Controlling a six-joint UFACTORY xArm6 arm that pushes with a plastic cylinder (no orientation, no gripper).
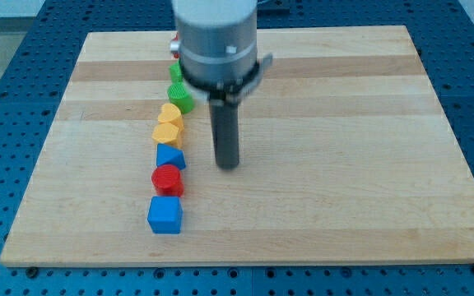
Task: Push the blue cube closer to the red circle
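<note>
The blue cube [164,215] lies near the view's bottom, left of centre. The red circle [168,180] sits just above it, almost touching. My tip [229,165] is down on the board, to the right of the red circle and up and to the right of the blue cube, apart from both. The rod hangs from the grey arm head at the view's top.
The blocks form a column on the wooden board [344,164]. Above the red circle come a blue triangle-like block [170,156], a yellow block [168,131], an orange-yellow heart-like block [170,114], a green round block [180,99] and a green block [175,71], partly hidden by the arm.
</note>
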